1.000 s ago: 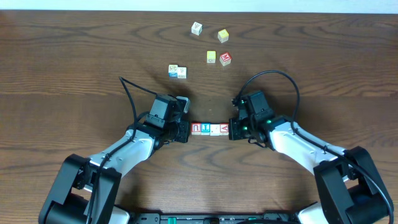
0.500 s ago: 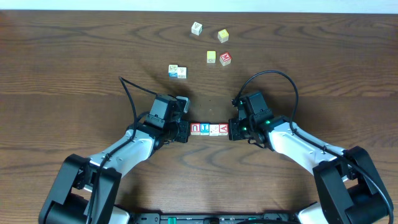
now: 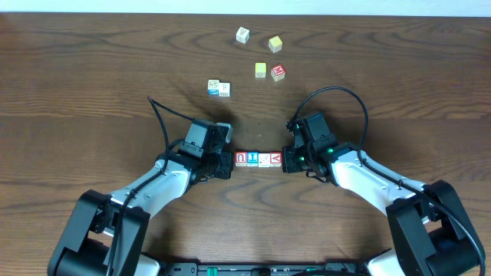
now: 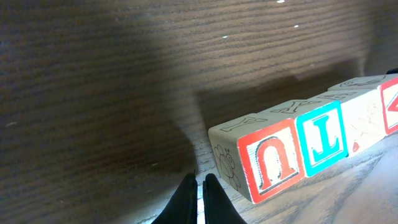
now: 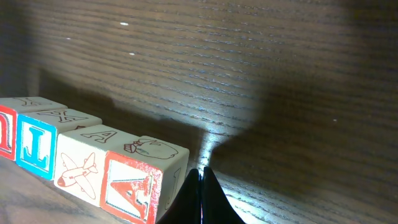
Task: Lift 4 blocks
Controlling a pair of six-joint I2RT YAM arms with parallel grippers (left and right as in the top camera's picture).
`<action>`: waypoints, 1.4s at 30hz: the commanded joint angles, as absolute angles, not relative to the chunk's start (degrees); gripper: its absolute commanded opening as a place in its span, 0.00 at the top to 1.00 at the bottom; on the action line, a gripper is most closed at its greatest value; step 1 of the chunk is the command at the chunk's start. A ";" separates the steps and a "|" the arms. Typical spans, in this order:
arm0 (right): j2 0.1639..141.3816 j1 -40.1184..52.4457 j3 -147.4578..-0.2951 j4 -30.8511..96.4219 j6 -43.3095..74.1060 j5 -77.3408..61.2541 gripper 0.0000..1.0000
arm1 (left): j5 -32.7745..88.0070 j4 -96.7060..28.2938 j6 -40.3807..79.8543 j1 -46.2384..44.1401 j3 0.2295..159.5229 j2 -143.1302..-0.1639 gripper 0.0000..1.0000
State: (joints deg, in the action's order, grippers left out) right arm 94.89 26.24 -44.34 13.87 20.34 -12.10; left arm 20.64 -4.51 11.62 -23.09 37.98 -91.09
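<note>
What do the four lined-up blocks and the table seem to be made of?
The four blocks: probably pale wood, matte; bare sides carry line drawings, faces are printed in red or blue. The table: dark brown wood or wood-look laminate; grain lines and a soft sheen show.

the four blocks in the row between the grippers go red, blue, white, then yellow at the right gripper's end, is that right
No. The last block, at the right gripper's end, is red-faced, not yellow. The right wrist view shows it; the row goes red, blue, white, red.
</note>
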 commanded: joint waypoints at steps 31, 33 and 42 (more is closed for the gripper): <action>95.61 26.57 -44.07 13.63 19.70 -11.03 0.99 | 24.67 -3.57 18.37 -23.18 37.71 -91.57 0.93; 95.61 26.57 -44.07 13.63 19.68 -11.05 0.99 | 25.10 -3.49 18.39 -23.18 37.71 -91.57 0.93; 95.61 26.74 -44.07 12.71 19.73 -14.02 0.99 | 25.08 -3.53 18.39 -23.18 37.71 -91.57 0.93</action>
State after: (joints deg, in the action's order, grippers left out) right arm 94.89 26.24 -44.34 12.95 20.34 -12.78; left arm 24.10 -3.42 18.22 -23.09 37.98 -91.09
